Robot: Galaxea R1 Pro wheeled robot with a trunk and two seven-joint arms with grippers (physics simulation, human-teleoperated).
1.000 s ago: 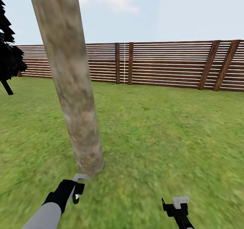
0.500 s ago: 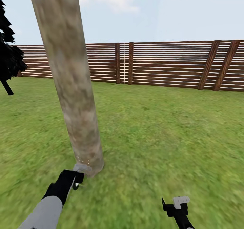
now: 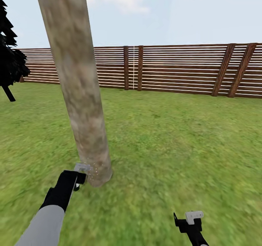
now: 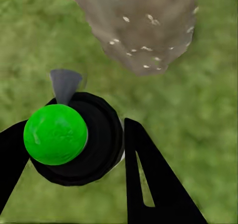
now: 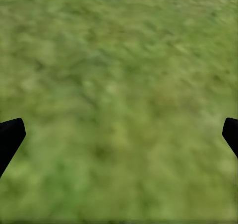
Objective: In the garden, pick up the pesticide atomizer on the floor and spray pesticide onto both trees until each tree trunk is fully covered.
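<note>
One tree trunk (image 3: 80, 93), mottled grey-brown, rises from the grass at left of centre in the head view. My left gripper (image 3: 74, 178) is shut on the pesticide atomizer (image 3: 81, 167), held right at the trunk's base. In the left wrist view the atomizer (image 4: 74, 139) shows a green ball top, a black body and a grey nozzle (image 4: 64, 82) pointing toward the trunk (image 4: 139, 25). White pesticide specks (image 4: 146, 49) dot the bark; a few specks (image 3: 96, 169) also show in the head view. My right gripper (image 3: 189, 219) hangs open and empty over grass (image 5: 119, 134).
A reddish-brown slat fence (image 3: 174, 69) closes the lawn at the back. A dark narrow tree (image 3: 9, 64) stands at the far left. Open grass (image 3: 174, 140) stretches to the right of the trunk.
My left gripper has carried the atomizer up and slightly left, along the trunk's base. Specks now show on the bark a little higher up. The right arm has stayed still.
</note>
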